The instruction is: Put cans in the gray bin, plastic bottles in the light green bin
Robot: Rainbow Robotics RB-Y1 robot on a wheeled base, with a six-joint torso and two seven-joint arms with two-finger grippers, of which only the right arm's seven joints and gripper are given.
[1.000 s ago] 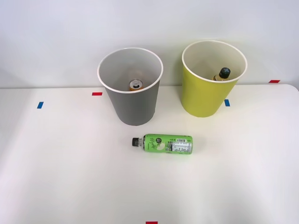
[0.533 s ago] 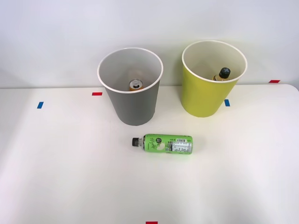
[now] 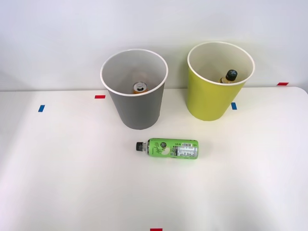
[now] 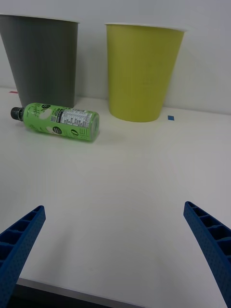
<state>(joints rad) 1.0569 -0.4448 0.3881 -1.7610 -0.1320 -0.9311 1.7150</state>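
Nothing on the white table (image 3: pixel 72 183) is shifting between the earlier front views and this one, so I am judging the sorting two-thirds done and one item waiting. The small orange-sided drink can (image 3: pixel 139 87) is sitting in the bottom of the round gray plastic bin (image 3: pixel 137 113), and the darker black-capped bottle (image 3: pixel 230 76) is leaning inside the round yellow-green plastic bin (image 3: pixel 209 98), its body mostly hiding below the rim. The bright green plastic bottle (image 4: pixel 57 121) is lying on its side just in front of the gray bin. My right claw (image 4: pixel 115 250) is hanging wide open and empty, well short of that bottle.
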